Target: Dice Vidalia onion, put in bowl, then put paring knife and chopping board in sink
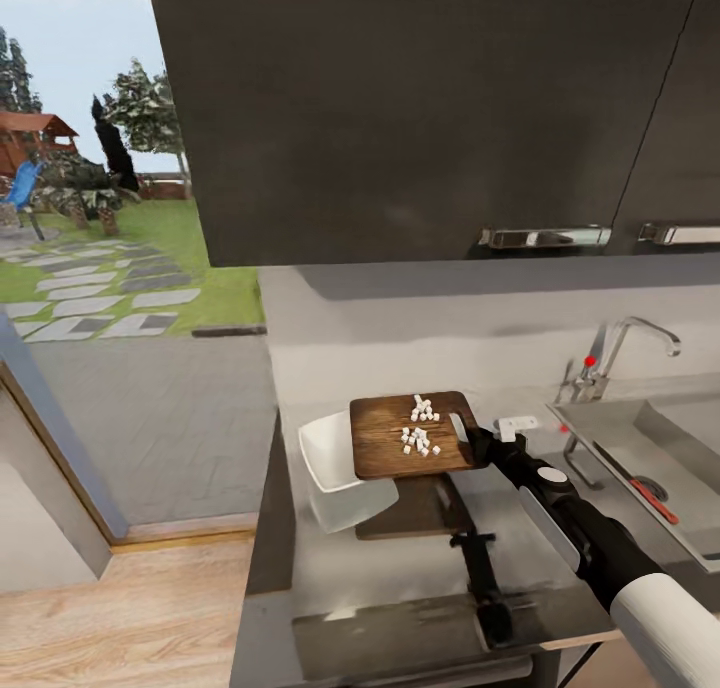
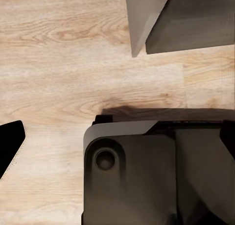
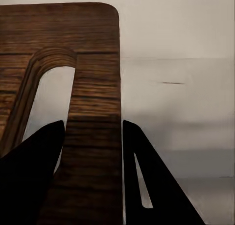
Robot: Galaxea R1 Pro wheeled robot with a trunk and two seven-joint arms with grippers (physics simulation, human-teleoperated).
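The dark-brown chopping board [image 1: 385,438] hangs above the grey countertop [image 1: 400,568], casting a shadow on it. My right gripper [image 1: 472,440] is shut on the board's handle end. Diced Vidalia onion [image 1: 420,428] lies as small white bits on the board's middle. The board's left edge overlaps the white bowl [image 1: 325,458]. In the right wrist view the fingers [image 3: 34,161] clamp the strip of chopping board [image 3: 95,63] beside the handle hole. The red-handled paring knife [image 1: 650,495] lies in the sink [image 1: 690,538]. One dark fingertip [image 2: 10,141] of my left gripper hangs over the wooden floor.
A chrome tap [image 1: 610,358] with a red knob stands behind the sink. Dark wall cabinets [image 1: 420,108] hang above the counter. A large window onto a garden is to the left. In the left wrist view the robot's base [image 2: 156,171] sits on the floor.
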